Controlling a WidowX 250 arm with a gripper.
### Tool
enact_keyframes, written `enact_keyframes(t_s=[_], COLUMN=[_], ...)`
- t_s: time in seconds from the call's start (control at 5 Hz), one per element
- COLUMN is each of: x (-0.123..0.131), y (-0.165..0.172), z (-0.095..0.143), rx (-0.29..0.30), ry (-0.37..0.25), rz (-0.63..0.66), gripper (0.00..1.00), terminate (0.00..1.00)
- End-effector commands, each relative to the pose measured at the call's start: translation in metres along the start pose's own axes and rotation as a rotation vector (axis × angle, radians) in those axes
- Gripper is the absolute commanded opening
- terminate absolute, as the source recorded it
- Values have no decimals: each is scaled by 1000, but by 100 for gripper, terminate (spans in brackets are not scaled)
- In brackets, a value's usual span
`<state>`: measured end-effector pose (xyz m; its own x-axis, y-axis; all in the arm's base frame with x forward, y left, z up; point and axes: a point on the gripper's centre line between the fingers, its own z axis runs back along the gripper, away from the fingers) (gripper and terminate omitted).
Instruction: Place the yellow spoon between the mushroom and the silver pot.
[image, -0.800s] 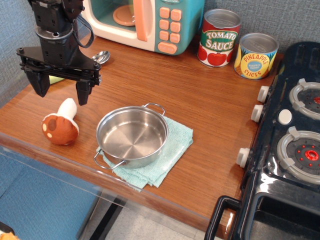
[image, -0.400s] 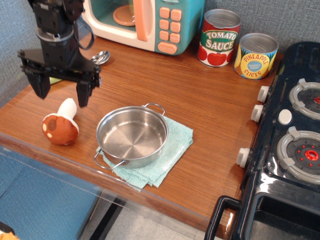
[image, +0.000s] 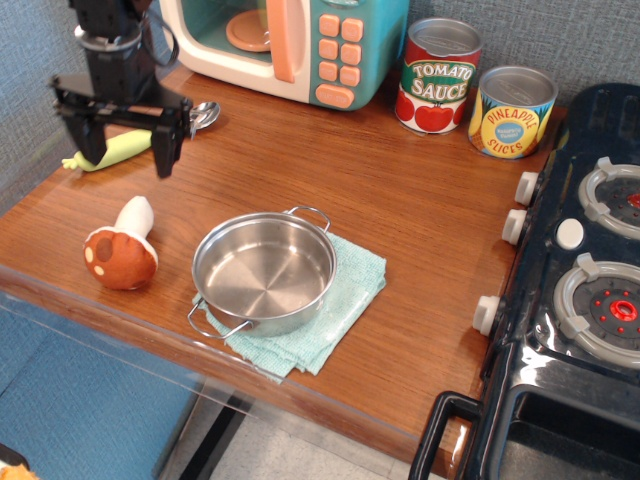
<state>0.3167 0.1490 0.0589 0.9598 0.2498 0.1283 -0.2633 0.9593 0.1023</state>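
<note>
Your yellow spoon (image: 120, 148) lies on the wooden counter (image: 400, 200) behind the mushroom (image: 121, 250), well apart from it. The gripper (image: 127, 153) hangs right over the handle, jaws spread wide, holding nothing. The silver pot (image: 264, 272) sits beside the mushroom on a teal cloth (image: 350, 290).

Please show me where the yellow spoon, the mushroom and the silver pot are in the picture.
yellow spoon (image: 122, 148): table camera view, on the pale handle.
mushroom (image: 119, 259): table camera view, on the brown cap.
silver pot (image: 262, 275): table camera view, on the inside bottom.

Wood counter (image: 400, 200) w/ grey-blue textured wall (image: 560, 30) behind, grey floor (image: 290, 450) below.
</note>
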Motion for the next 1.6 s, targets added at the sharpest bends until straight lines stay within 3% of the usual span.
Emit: enact_keyframes(t_s=[0.0, 0.2, 0.4, 0.6, 0.8, 1.0, 1.2, 1.4], x=[55, 67, 73, 75, 73, 69, 66, 61], y=[11, 11, 19, 22, 21, 16, 12, 8], z=[-20, -37, -38, -25, -27, -31, -25, -3], rx=[-68, -80, -61, -90, -93, -75, -72, -68], ry=[-40, -17, 11, -17, -11, 14, -2, -29], rz=[-150, -259, -328, -331, -324, -328, -323, -292], gripper=[100, 100, 100, 100, 100, 0, 0, 0], terminate=[0, 0, 0, 0, 0, 0, 0, 0])
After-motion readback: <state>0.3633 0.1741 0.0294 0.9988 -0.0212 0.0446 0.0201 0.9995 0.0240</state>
